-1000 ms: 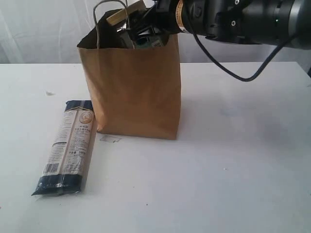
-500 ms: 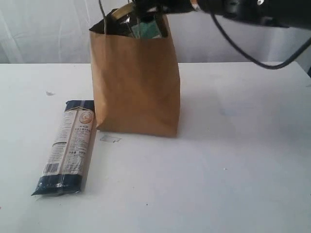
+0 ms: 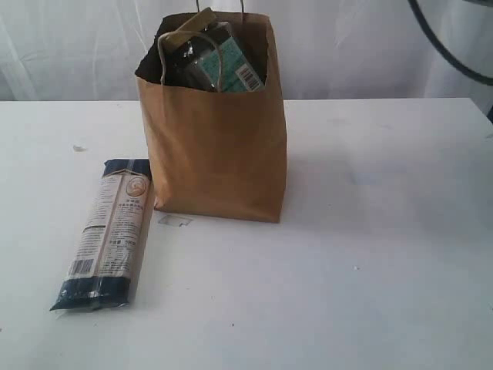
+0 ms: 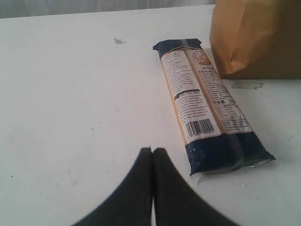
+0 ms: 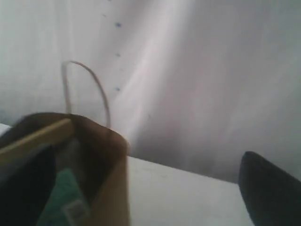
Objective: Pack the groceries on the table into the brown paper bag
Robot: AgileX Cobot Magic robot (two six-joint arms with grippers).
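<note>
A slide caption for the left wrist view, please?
Shut left claw; pasta packet lies on white table beside brown paper bag.

L hand (image 4: 152, 151) fingers pressed together, R hand (image 5: 146, 162) spread wide

Soft even light; blurred right wrist view.

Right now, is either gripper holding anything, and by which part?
Nothing is held: left gripper shut and empty by the pasta packet, right gripper open and empty near the paper bag.
</note>
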